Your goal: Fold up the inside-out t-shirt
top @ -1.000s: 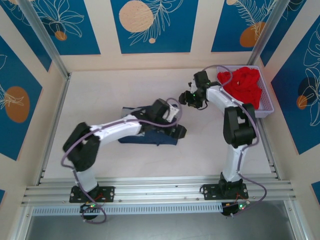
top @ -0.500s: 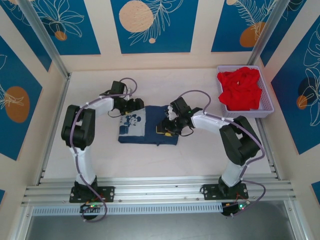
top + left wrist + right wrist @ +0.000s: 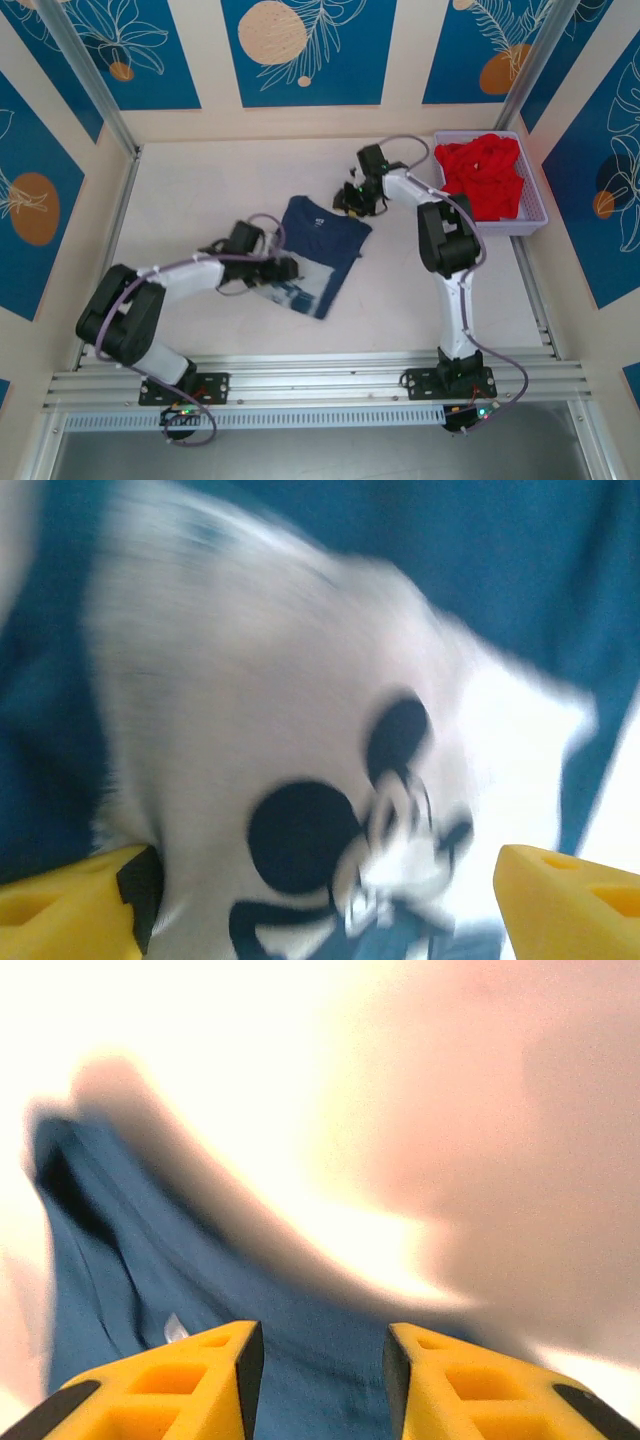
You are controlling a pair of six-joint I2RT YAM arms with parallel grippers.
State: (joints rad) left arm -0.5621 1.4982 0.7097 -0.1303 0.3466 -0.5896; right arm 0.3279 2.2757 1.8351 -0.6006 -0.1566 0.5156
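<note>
navy t-shirt (image 3: 322,238) spread on table (image 3: 200,180)

Holds the left arm (image 3: 190,268) low, reaching rightward from its base with the elbow bent out to the left and the left pincer (image 3: 285,270) spread wide, yellow fingers (image 3: 70,900) far apart. Holds the right arm (image 3: 445,235) upright, forearm reaching back-left, the right pincer (image 3: 350,197) part-closed, with a narrow gap between its fingertips (image 3: 200,1380).
</note>
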